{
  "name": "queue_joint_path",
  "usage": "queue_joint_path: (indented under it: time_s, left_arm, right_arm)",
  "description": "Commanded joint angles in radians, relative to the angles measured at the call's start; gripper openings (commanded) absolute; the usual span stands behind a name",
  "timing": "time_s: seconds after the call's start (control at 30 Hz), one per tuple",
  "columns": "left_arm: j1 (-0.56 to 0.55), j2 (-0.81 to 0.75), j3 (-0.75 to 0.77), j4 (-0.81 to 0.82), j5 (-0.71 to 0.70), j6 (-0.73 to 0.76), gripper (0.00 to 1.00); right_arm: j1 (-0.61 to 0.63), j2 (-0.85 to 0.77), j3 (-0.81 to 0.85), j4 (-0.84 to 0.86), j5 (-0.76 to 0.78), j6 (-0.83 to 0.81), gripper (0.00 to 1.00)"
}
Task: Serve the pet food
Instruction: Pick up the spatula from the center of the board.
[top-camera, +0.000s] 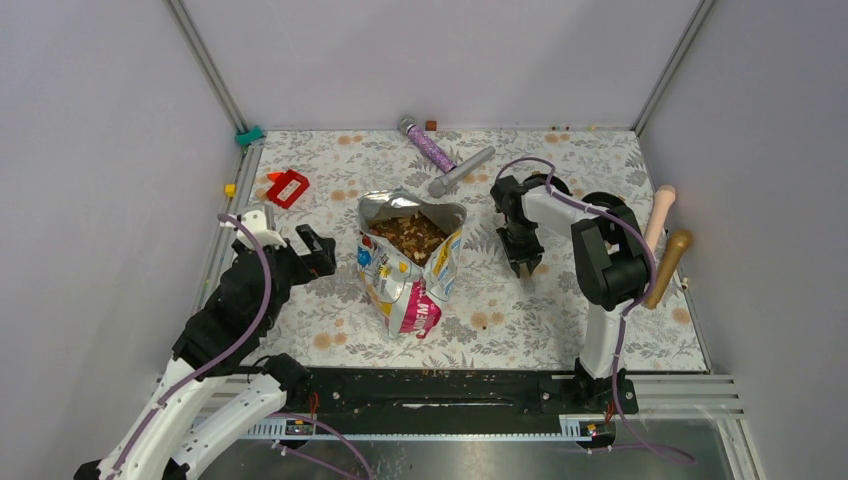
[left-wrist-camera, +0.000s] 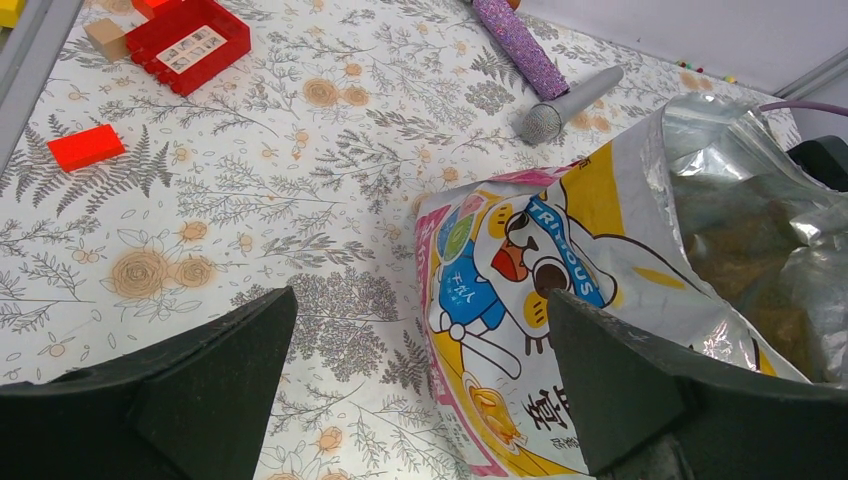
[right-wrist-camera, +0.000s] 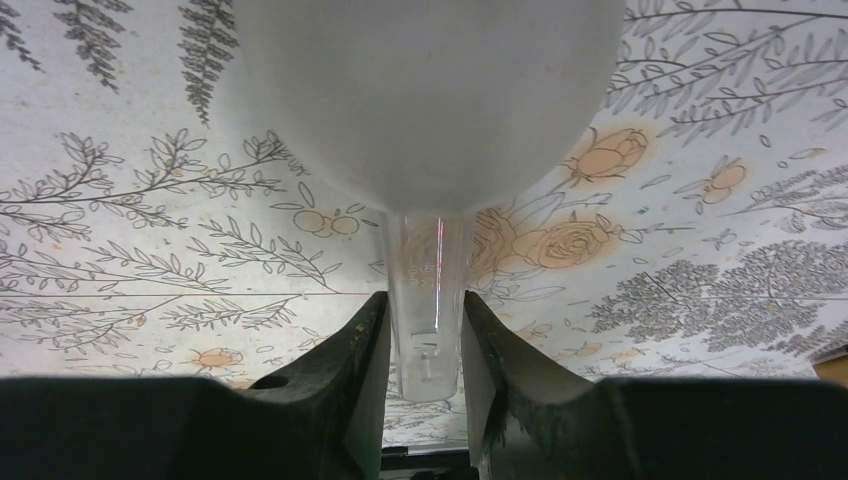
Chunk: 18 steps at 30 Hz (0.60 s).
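Note:
The pet food (top-camera: 408, 235) is brown kibble filling the open, silver-lined mouth of a glossy yellow, white and magenta bag (top-camera: 405, 285) lying mid-table. My left gripper (top-camera: 322, 252) hovers just left of the bag, open wide; in its wrist view the gripper (left-wrist-camera: 420, 300) frames the bag's cartoon face (left-wrist-camera: 530, 260), with kibble (left-wrist-camera: 740, 240) dim inside. My right gripper (top-camera: 522, 262) points down at the table right of the bag. In the right wrist view the gripper (right-wrist-camera: 425, 310) is shut on the clear handle of a translucent scoop (right-wrist-camera: 420, 90), whose bowl fills the top of the view.
A red box (top-camera: 288, 187) and a small yellow block (top-camera: 230, 189) lie back left. A glittery purple microphone (top-camera: 430, 148) and a grey one (top-camera: 462, 171) lie at the back. Two wooden-handled tools (top-camera: 668, 260) lean at the right edge.

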Motion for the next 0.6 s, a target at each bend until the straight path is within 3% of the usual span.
queue_joint_path:
  time_s: [0.0, 0.27, 0.37, 0.57]
  left_arm:
    - [0.001, -0.015, 0.034, 0.041, -0.034, 0.001, 0.99]
    - [0.001, -0.034, 0.032, 0.043, -0.043, 0.003, 0.99]
    - [0.001, -0.036, 0.032, 0.047, -0.034, 0.003, 0.99]
    - [0.001, -0.045, 0.033, 0.051, -0.015, 0.009, 0.99]
  right_arm:
    - [0.009, -0.044, -0.024, 0.019, -0.075, -0.014, 0.25]
    - [0.009, -0.204, -0.116, 0.118, -0.119, 0.045, 0.18]
    - [0.009, -0.300, -0.175, 0.183, -0.119, 0.069, 0.11]
    - [0.009, -0.476, -0.286, 0.289, -0.186, 0.108, 0.10]
